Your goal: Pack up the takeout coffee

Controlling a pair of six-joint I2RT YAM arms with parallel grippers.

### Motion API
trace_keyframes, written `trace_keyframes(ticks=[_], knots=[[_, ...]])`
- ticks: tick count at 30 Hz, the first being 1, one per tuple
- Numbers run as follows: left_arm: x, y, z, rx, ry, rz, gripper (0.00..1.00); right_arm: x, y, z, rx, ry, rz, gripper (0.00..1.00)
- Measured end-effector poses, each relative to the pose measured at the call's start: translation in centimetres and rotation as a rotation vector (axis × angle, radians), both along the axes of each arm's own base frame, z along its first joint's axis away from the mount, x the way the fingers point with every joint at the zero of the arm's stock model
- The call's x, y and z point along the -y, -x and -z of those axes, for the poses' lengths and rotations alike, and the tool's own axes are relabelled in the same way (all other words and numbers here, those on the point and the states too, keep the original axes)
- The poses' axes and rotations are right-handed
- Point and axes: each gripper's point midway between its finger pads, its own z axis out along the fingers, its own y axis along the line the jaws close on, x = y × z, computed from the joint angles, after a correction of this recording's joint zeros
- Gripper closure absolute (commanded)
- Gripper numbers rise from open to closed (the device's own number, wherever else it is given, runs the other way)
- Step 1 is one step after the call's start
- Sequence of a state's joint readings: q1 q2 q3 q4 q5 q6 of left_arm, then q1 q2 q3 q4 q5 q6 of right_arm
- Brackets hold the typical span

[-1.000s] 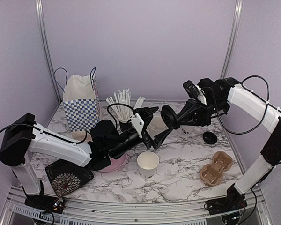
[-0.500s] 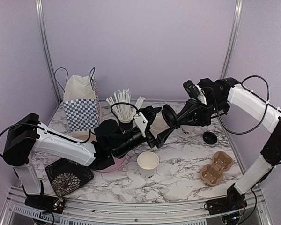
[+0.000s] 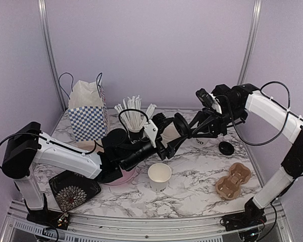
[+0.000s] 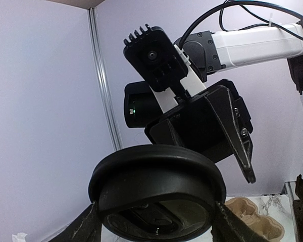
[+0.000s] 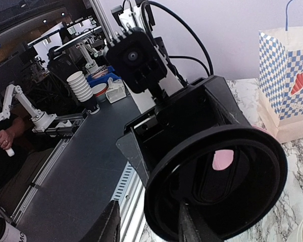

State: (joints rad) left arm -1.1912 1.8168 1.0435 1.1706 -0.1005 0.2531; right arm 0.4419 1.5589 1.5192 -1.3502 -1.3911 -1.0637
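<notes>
Near the front a lidless white paper cup (image 3: 159, 174) stands upright, well apart from the moulded pulp carrier (image 3: 234, 180). Farther back, in mid-air, the round black plastic lid (image 3: 181, 125) stands on edge, axis level, hollow face toward the right gripper (image 5: 149, 214), whose jaws are parted, one finger off the rim. The left gripper (image 4: 156, 217) clamps the rim's sides.

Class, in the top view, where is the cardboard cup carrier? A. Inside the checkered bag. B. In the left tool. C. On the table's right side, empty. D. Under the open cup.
C: the cardboard cup carrier lies flat on the right side of the table, with no cup in it.
</notes>
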Motion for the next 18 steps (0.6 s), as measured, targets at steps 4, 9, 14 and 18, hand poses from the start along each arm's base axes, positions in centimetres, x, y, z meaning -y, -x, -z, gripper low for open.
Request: trace_keyframes(ticks=[4, 9, 14, 18], knots=[[-1.2, 0.2, 0.7, -0.075, -0.07, -0.005, 0.3, 0.9, -0.9, 1.0, 0.027, 0.06, 0.05, 0.52], [-2.5, 0.2, 1.2, -0.24, -0.222, -0.027, 0.3, 3.6, -4.2, 4.0, 0.149, 0.212, 0.266, 0.4], [-3.4, 0.1, 4.4, -0.447, -0.461, -0.072, 0.31, 6.1, -7.9, 7.8, 0.285, 0.418, 0.558, 0.21], [-5.1, 1.2, 7.7, -0.572, -0.63, -0.083, 0.3, 6.5, -11.9, 8.8, 0.284, 0.471, 0.7, 0.02]])
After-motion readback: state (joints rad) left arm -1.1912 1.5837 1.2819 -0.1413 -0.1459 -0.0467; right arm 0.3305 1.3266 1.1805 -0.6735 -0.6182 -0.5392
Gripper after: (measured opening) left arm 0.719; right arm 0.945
